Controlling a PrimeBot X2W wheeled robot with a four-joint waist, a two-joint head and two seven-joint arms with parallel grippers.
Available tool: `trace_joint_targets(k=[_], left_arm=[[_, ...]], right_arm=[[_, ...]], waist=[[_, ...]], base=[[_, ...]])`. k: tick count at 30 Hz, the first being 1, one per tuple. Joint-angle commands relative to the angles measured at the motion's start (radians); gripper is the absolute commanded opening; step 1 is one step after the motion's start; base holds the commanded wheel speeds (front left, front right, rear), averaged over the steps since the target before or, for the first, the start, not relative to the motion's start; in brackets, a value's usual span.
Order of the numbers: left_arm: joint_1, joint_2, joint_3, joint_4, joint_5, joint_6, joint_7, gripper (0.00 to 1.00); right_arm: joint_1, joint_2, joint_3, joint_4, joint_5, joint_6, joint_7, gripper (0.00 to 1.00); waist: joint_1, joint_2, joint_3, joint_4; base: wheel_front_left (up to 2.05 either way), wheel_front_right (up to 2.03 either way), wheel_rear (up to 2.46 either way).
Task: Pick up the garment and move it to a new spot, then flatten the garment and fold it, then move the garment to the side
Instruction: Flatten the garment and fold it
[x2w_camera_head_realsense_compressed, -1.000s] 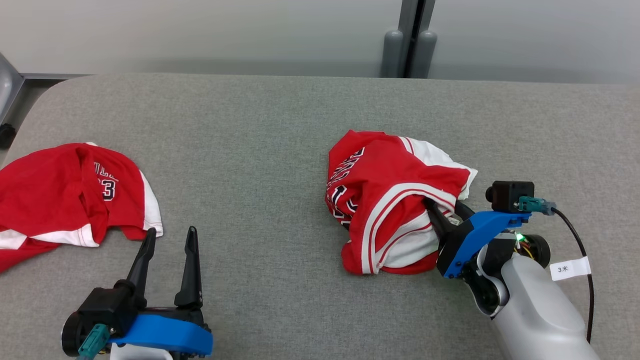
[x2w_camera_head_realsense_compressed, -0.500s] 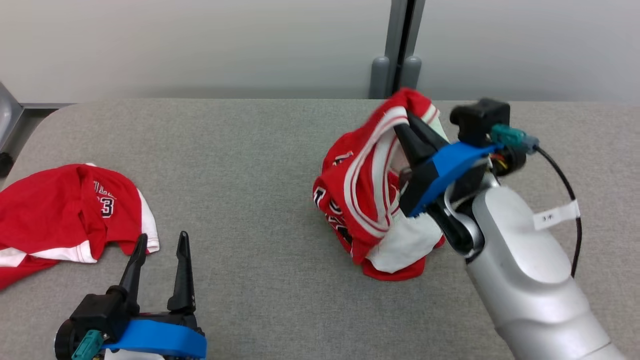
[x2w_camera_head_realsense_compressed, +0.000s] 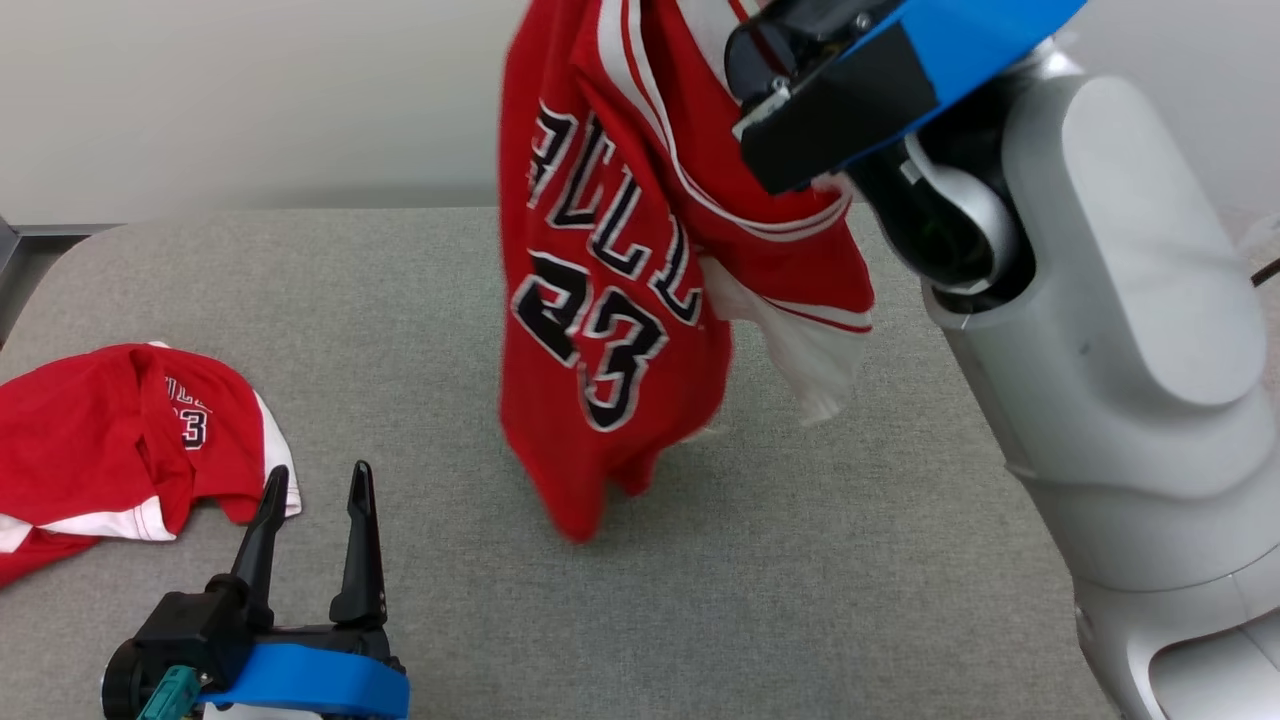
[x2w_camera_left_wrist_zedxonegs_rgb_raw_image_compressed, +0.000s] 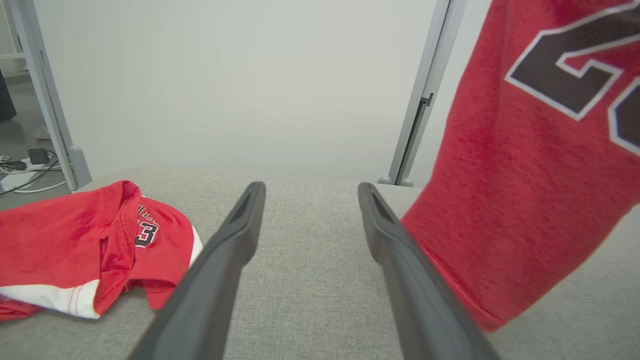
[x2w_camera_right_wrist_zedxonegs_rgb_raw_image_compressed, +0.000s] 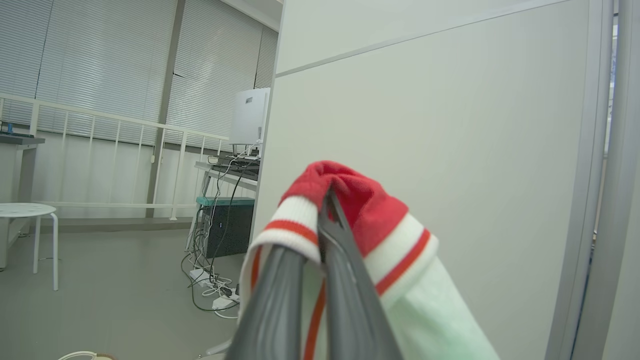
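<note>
Right gripper (x2w_camera_right_wrist_zedxonegs_rgb_raw_image_compressed: 324, 210) pinches the garment (x2w_camera_head_realsense_compressed: 600, 300), hanging lengthwise over the table (x2w_camera_head_realsense_compressed: 850, 600) middle; empty, wide-open left gripper (x2w_camera_head_realsense_compressed: 318, 470) sits nearest its hem

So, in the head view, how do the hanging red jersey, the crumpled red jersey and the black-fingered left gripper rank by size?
Hanging red fabric jersey: largest, though nearer the camera
Crumpled red-and-white jersey
Black-fingered left gripper: smallest

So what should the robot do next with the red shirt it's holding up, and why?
Probably carry it across to a bare part of the table and lower it there. The right gripper is shut on the striped edge of the jersey, which dangles bunched up, so it can't be flattened yet. The other jersey lies at the left, so stay clear of it.
</note>
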Motion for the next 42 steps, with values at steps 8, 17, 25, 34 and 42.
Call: trace_joint_targets(k=[8,17,25,34,42], left_arm=[[-0.015,0.006,-0.010,-0.012,0.002,0.000,-0.002,1.00],[-0.080,-0.006,-0.039,0.009,0.013,-0.032,-0.009,1.00],[-0.154,-0.025,-0.075,0.056,0.025,-0.067,-0.017,1.00],[-0.163,-0.034,-0.075,0.122,0.025,-0.081,-0.027,1.00],[-0.115,-0.025,-0.042,0.135,0.017,-0.071,-0.033,1.00]], right_arm=[[0.061,-0.004,-0.180,0.091,-0.123,0.001,0.114,0.00],[0.173,-0.015,-0.450,0.312,-0.310,0.001,0.107,0.00],[0.124,-0.063,-0.552,0.540,-0.392,0.001,0.020,0.98],[0.145,-0.074,-0.492,0.743,-0.398,0.001,0.043,1.00],[0.297,-0.055,-0.356,0.686,-0.311,0.001,0.060,1.00]], waist=[[0.0000,-0.0001,0.037,0.015],[0.0000,-0.0001,0.141,0.057],[0.0000,-0.0001,0.190,0.109],[0.0000,-0.0001,0.124,0.083],[0.0000,-0.0001,0.044,0.013]], base=[[0.00,0.00,0.00],[0.00,0.00,0.00],[0.00,0.00,0.00],[0.00,0.00,0.00],[0.00,0.00,0.00]])
